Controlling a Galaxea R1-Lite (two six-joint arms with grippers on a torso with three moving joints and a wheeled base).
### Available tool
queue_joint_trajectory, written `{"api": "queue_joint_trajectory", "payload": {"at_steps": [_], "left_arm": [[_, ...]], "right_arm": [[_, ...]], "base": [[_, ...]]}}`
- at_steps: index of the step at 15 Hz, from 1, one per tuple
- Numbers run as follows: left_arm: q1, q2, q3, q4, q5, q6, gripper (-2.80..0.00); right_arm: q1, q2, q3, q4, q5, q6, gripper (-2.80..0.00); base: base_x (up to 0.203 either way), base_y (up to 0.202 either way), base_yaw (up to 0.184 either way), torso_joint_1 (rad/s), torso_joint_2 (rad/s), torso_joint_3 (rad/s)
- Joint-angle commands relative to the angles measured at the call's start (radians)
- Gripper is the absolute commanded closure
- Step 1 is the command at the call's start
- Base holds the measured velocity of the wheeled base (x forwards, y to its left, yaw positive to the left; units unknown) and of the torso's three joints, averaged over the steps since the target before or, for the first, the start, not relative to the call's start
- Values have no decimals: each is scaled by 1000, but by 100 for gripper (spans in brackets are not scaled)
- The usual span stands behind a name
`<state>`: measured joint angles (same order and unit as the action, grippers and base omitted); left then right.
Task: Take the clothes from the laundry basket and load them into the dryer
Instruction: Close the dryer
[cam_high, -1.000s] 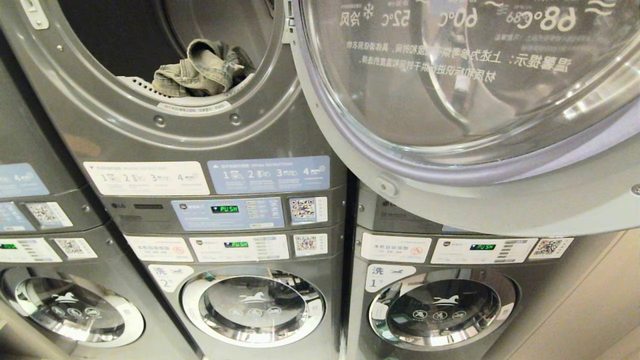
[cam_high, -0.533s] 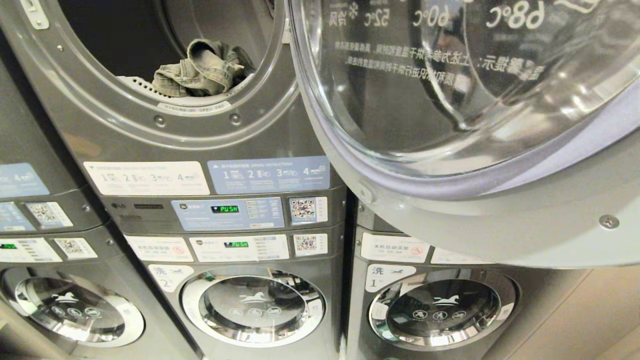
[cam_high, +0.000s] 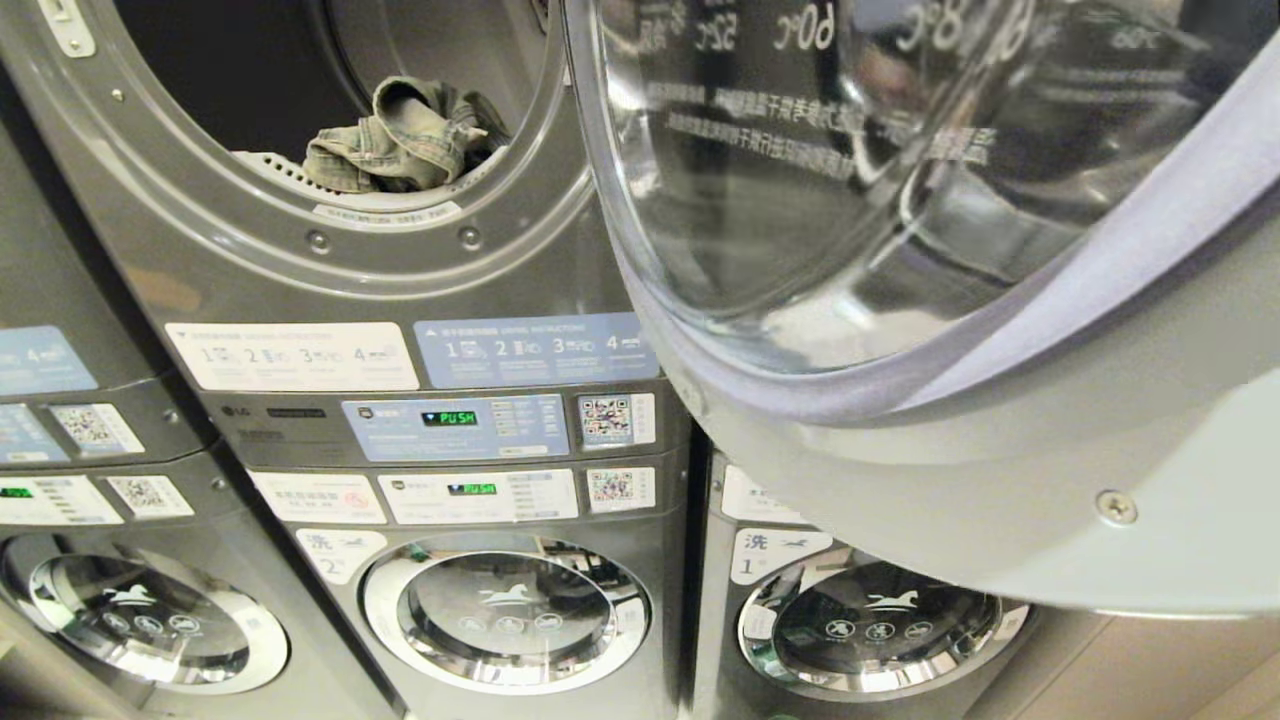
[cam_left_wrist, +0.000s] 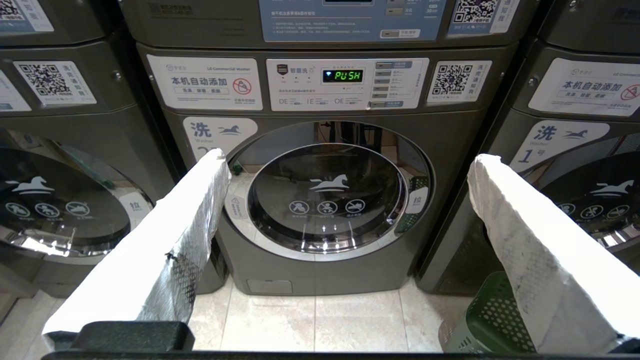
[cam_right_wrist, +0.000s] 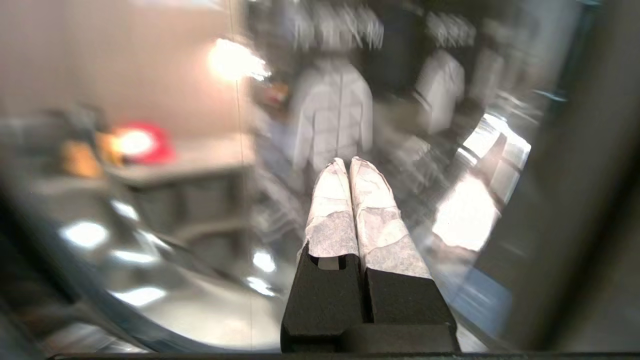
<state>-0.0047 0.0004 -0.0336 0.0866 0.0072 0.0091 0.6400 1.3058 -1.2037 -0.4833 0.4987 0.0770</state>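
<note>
A crumpled bundle of denim clothes (cam_high: 405, 140) is seen lying inside the dryer (cam_high: 330, 250), just behind the lower lip of the round opening. The bundle is heaped rather than stretched out, so no clear pointing direction can be given; its longer axis runs roughly across the opening, side to side, with one folded edge raised towards the drum's interior.

The dryer door (cam_high: 900, 300) is swung out on the right of the opening, its glass bowl filling much of the head view. The right hand (cam_right_wrist: 348, 167) is pressed shut with nothing between its fingers and is seen close against the door's glass — whether it touches cannot be told. The left hand (cam_left_wrist: 345, 165) is held wide open and empty, low down in front of the washer (cam_left_wrist: 325, 200), with the green laundry basket (cam_left_wrist: 487, 320) on the floor beside it.

The main risk is judged to be the clothes sitting so near the lip: if the door is pushed closed, fabric could be pinched in the seal or dragged out. A shut hand could also slip off the smooth curved glass — the door would then stay ajar
</note>
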Motion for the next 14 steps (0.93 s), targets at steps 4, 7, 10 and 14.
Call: {"api": "queue_joint_trajectory", "payload": {"at_steps": [4,7,10,14], "left_arm": [[0,-2,0,1,0,0,-280],[0,-1,0,1,0,0,-280],[0,-2,0,1,0,0,-280],[0,-2,0,1,0,0,-280]], "right_arm": [[102,66,-66,-12,85,68,0],[118,76,-64,-12,97,70,0],[117,71,-71,-12,95,73,0],[35,167,-36,-8,61,68,0]], "base": [[0,0,0,0,0,0],[0,0,0,0,0,0],[0,0,0,0,0,0],[0,0,0,0,0,0]]}}
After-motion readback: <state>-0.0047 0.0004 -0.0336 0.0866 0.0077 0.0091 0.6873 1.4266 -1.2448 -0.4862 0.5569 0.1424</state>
